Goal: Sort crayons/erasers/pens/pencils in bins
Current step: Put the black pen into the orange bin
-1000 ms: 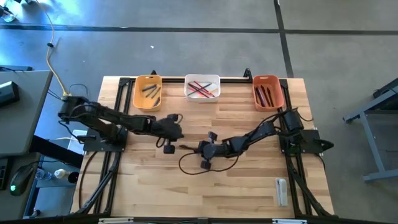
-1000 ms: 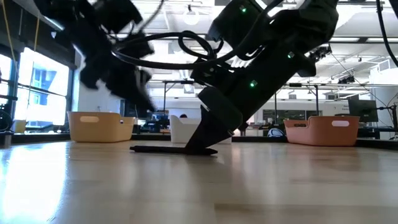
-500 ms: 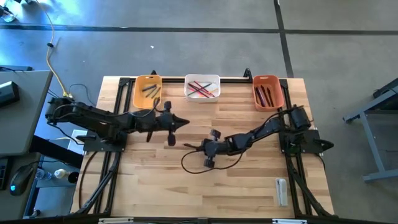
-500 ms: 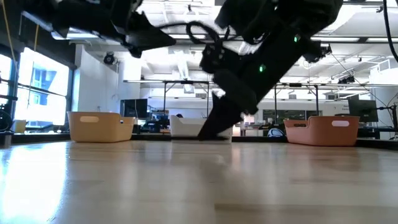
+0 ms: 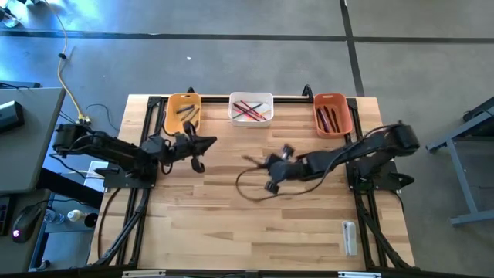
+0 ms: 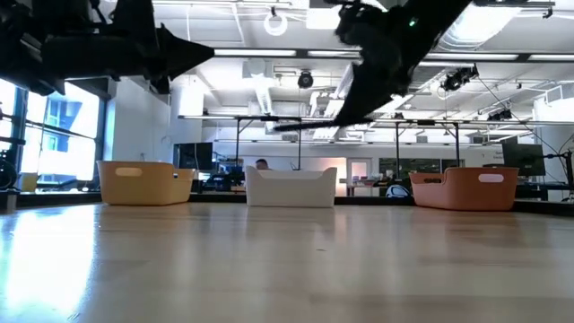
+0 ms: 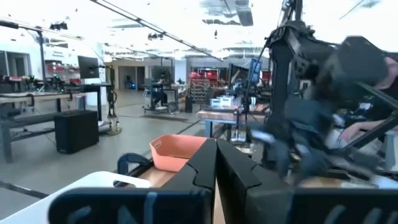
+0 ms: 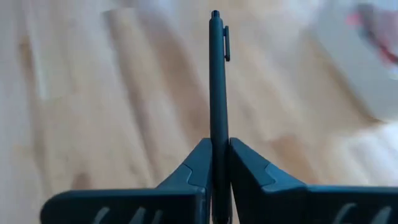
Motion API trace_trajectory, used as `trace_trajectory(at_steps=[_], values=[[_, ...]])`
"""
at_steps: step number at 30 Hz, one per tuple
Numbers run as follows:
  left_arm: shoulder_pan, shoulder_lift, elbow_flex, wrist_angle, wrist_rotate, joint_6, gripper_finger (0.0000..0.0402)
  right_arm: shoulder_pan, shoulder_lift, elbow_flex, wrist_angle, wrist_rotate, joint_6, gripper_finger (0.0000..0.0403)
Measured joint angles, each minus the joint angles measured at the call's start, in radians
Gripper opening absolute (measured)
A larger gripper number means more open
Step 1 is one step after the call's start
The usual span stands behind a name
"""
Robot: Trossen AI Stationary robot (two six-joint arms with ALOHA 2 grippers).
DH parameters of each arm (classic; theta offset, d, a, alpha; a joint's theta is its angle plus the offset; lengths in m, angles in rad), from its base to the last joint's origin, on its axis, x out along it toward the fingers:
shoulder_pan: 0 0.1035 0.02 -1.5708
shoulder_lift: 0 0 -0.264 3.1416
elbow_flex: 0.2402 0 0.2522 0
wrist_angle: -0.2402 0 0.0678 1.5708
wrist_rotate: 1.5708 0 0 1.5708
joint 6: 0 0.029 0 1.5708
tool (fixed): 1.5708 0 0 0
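above mid-table, right gripper fingers clamp a pen; left gripper fingers clenched

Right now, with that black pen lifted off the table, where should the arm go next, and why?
Probably toward the red-orange bin. The right end effector is shut on a black pen, raised over mid-table, and that bin already holds dark pens, while the white bin holds colored pencils.
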Motion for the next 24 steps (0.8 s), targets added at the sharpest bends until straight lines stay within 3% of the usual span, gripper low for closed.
trace_trajectory(at_steps=[7,13,19,24], values=[[0.004,-0.052,-0.022,-0.002,0.004,-0.002,0.0,-0.089,-0.261,0.001,-0.419,0.142,0.156,0.0023],[0.004,-0.059,-0.021,-0.009,0.008,-0.003,0.0,-0.266,-0.385,-0.011,-0.7,0.233,0.273,0.0023],[0.004,-0.059,-0.021,-0.012,0.008,0.002,0.0,-0.508,-0.407,-0.121,-0.697,0.234,0.228,0.0024],[0.004,-0.059,-0.021,-0.014,0.009,0.002,0.0,-0.715,-0.404,-0.233,-0.517,0.207,0.099,0.0024]])
